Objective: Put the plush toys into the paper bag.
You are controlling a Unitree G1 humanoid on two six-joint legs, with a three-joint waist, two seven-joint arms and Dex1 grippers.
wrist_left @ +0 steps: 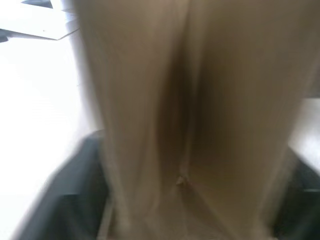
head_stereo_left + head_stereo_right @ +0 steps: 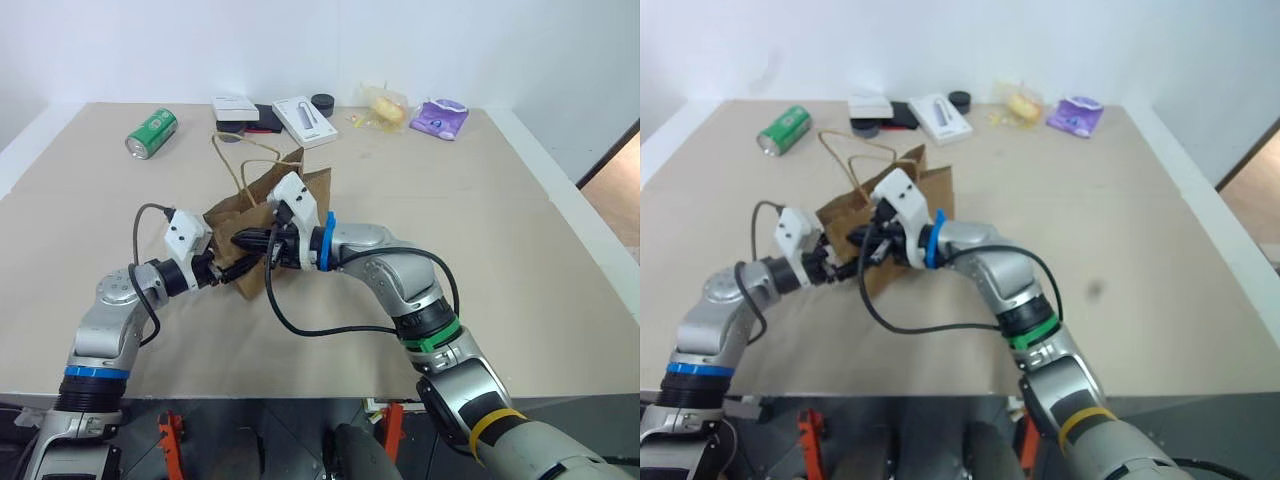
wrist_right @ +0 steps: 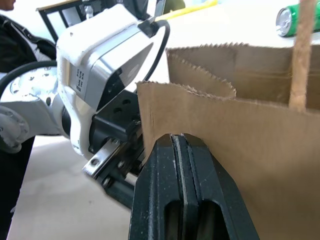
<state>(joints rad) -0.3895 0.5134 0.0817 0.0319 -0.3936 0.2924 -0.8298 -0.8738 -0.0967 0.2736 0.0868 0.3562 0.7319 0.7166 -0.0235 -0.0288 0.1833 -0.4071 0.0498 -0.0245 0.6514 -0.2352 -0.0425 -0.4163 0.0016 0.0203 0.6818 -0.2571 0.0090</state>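
The brown paper bag [image 2: 262, 205] stands upright mid-table, its cord handles [image 2: 238, 160] sticking up. My right gripper [image 2: 246, 240] reaches in from the right and is shut in front of the bag's near side, below the top edge, seen close in the right wrist view [image 3: 181, 150]. My left gripper [image 2: 228, 270] is at the bag's lower left side. In the left wrist view the bag's folded side [image 1: 190, 120] fills the gap between its spread fingers [image 1: 75, 200]. The plush toys are out of view.
At the back of the table lie a green can [image 2: 151, 133], a white flat box [image 2: 304, 120], a smaller white box [image 2: 233, 106], dark small items [image 2: 266, 118], a clear-wrapped yellowish snack [image 2: 385, 105] and a purple pouch [image 2: 440, 118].
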